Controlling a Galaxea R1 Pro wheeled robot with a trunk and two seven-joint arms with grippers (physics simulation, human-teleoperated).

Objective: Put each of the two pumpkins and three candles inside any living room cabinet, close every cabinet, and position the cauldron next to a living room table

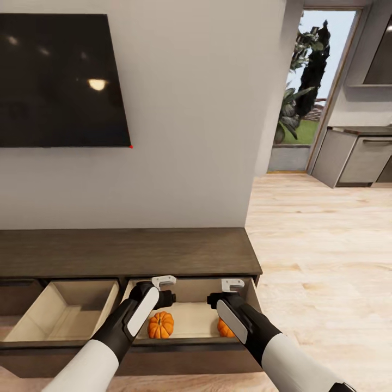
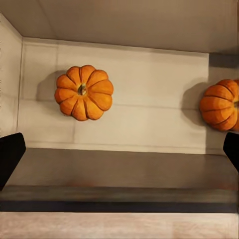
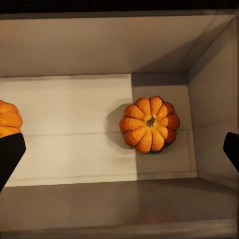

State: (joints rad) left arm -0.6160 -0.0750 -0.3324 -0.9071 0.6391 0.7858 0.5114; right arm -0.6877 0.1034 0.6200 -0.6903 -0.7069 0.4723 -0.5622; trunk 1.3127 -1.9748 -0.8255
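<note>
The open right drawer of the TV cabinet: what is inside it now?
Two pumpkins sit apart on its pale floor, one toward the left, the other toward the right and partly covered by the right arm. No candle is visible; the arms hide parts of the drawer floor.

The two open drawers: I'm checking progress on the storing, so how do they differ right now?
The right drawer holds both pumpkins; the left drawer looks bare. Both grippers hang over the right drawer, none over the left. Both are pulled out, with pale beige insides.
</note>
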